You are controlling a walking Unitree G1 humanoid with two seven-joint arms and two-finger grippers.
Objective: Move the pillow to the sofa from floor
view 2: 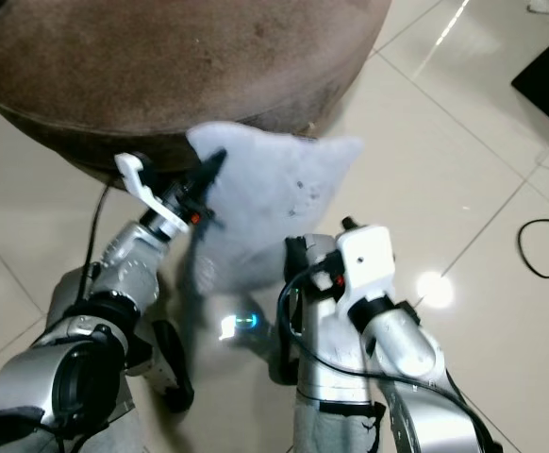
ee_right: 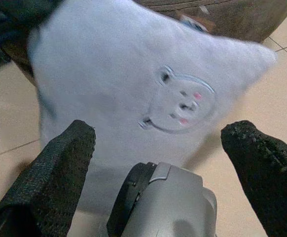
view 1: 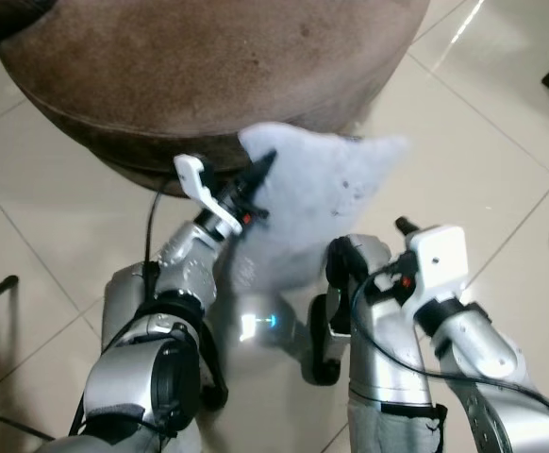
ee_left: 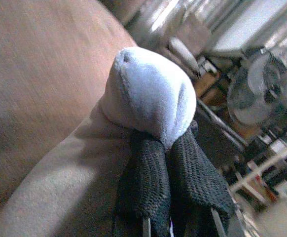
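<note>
Task roughly half done by my read: pillow (view 1: 317, 203) is off the floor, pinched at one corner by the left gripper (view 1: 258, 176). It hangs blurred in front of the sofa (view 1: 208, 66) edge, not resting on the seat. Left to do: carry it up and over the edge, then let go.

Near to far, head view:
- 6 o'clock: both silver arms, and a small cyan light low between them.
- Right gripper (ee_right: 163, 163) at about 5 o'clock, below the pillow. Its wrist view has the fingers (ee_right: 59, 168) spread wide with nothing between them, and the pillow face with an embossed bear face just ahead, apart from the pads.
- Centre: pillow, pale blue plush. Left gripper at its 9 o'clock corner, fingers narrow and clamped on the fabric. The left wrist view confirms it: a corner bulges out past the closed tips.
- 12 o'clock: sofa, brown suede-like fabric, rounded front edge, seat bare where visible.

Surface: floor (view 1: 501, 142) is glossy beige tile with dark grout lines and glare streaks; likely slippery underfoot.

Room: black cable (view 2: 548, 241) on the tile at 3 o'clock, dark object (view 2: 548, 80) at 2 o'clock. The left wrist view has a fan (ee_left: 262, 89) and cluttered furniture behind the sofa, too blurred to detail.
</note>
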